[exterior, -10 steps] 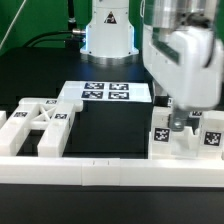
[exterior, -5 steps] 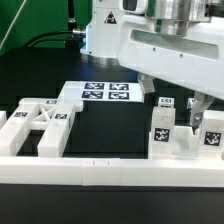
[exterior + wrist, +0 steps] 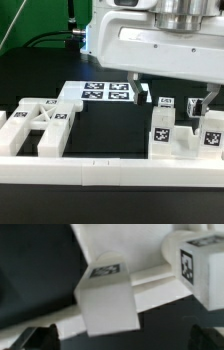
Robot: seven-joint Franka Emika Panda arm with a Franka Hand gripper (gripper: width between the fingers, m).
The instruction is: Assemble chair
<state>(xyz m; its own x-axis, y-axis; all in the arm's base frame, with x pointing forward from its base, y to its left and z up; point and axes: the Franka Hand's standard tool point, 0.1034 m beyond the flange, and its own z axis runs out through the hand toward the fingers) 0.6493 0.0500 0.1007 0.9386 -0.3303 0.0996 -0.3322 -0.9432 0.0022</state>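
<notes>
End effector (image 3: 174, 100) low, jaws well apart

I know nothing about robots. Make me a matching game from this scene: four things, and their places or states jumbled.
Things: 1 marker board; 2 tool; 3 long rail; 4 flat-lying chair piece.
Descriptions: A open, above the upright chair pieces; B thin, flat, mid-table; C along the near edge; D at the exterior view's left.
Pairs: 1-B, 2-A, 3-C, 4-D.
</notes>
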